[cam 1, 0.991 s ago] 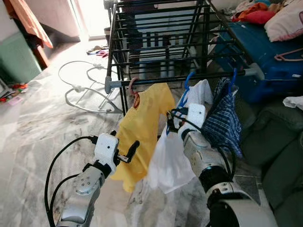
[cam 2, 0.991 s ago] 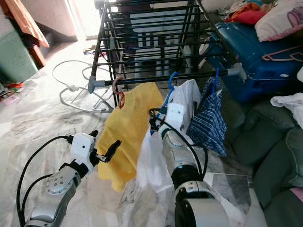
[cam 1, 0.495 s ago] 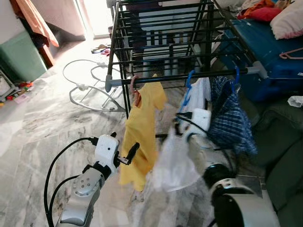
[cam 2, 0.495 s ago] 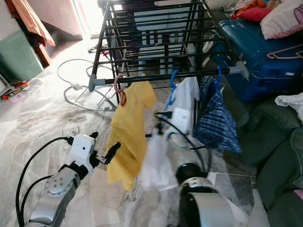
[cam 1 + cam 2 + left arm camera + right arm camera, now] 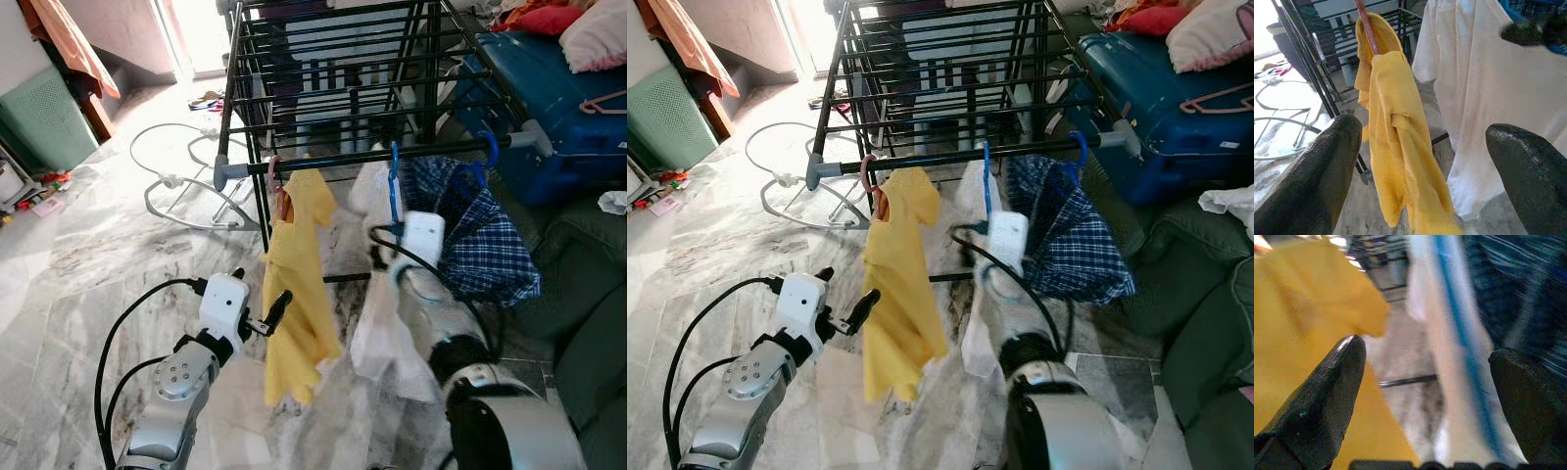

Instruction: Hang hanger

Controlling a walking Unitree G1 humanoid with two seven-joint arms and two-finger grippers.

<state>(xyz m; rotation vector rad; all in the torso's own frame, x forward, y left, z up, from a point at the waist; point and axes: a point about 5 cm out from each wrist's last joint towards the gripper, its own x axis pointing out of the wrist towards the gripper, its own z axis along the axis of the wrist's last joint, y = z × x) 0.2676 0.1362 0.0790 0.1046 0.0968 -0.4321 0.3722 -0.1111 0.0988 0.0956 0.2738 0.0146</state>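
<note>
Since a second ago your right arm has drawn back from the rail, leaving the white garment hanging there.

You now have the blue hanger (image 5: pixel 393 182) hooked on the drying rack's front rail (image 5: pixel 372 159), between the yellow shirt (image 5: pixel 297 284) and the checked cloth (image 5: pixel 480 240), with the white garment (image 5: pixel 387 323) swaying under it. Your right gripper (image 5: pixel 1425 382) sits just below the rail, fingers apart and empty. Your left gripper (image 5: pixel 1425 147) hovers open beside the yellow shirt. The hang looks done.
</note>
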